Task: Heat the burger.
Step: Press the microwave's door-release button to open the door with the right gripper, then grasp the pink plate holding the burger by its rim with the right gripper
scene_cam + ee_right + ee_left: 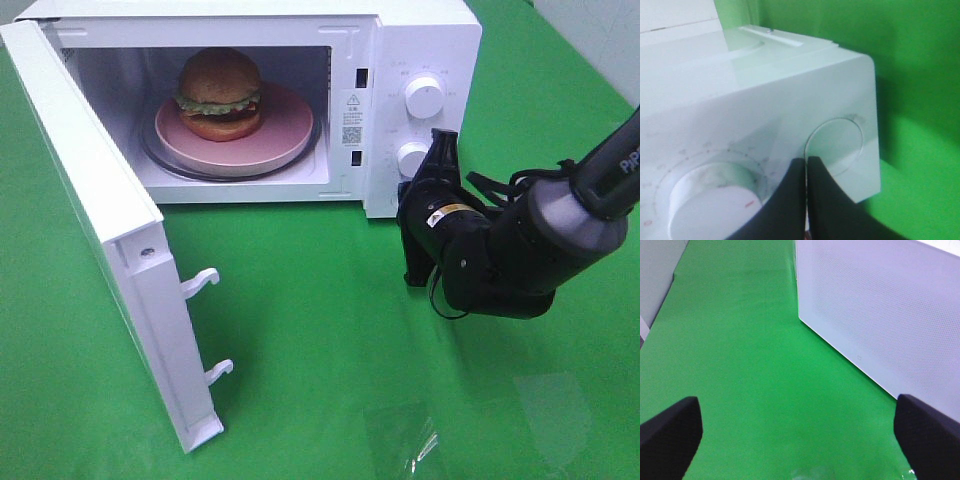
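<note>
Burger (220, 92) inside microwave (425, 40), well left of right hand (443, 140) (closed, by lower knob (412, 158)). Left hand (800, 440) spread open. Right arm (600, 175) lettering: "PiP", cut off.

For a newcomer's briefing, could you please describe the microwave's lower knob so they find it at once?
Find the white box-shaped microwave oven, door open, on the green cloth. On its panel right of the cavity sit two round white plastic knobs, one above the other. Yours is the lower knob, the one with the shut black right tool close beside it, unlike the upper knob.
</note>
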`<act>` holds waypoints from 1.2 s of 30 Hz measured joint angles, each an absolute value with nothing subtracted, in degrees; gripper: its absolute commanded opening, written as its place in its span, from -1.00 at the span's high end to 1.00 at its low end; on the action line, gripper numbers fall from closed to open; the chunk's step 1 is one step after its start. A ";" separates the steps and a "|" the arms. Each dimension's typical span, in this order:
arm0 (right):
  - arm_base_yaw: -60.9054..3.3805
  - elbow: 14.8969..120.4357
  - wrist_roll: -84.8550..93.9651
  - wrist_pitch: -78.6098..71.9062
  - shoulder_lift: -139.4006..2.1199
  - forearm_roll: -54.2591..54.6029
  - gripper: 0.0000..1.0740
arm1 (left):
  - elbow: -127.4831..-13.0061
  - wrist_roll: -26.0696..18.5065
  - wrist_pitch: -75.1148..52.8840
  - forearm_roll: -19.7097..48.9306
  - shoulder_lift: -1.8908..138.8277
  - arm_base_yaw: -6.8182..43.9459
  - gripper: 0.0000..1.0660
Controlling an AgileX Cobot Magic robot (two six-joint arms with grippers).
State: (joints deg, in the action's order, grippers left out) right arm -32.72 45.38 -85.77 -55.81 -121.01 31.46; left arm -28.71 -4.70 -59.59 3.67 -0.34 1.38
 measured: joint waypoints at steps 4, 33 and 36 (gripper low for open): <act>-32.72 43.49 -85.77 -51.62 -119.46 30.19 0.99 | -28.71 -4.70 -59.59 3.67 -0.34 1.38 -0.81; -32.72 41.71 -22.46 -4.58 -93.74 24.58 0.94 | -28.71 -4.70 -59.59 3.67 -0.34 1.38 -0.81; -32.72 43.77 -19.31 -0.46 -93.28 23.43 0.94 | -28.71 -4.70 -59.59 3.67 -0.34 1.38 -0.81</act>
State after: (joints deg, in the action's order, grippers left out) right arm -32.72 43.77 -19.31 -0.46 -93.28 23.43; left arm -28.71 -4.70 -59.59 3.67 -0.34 1.38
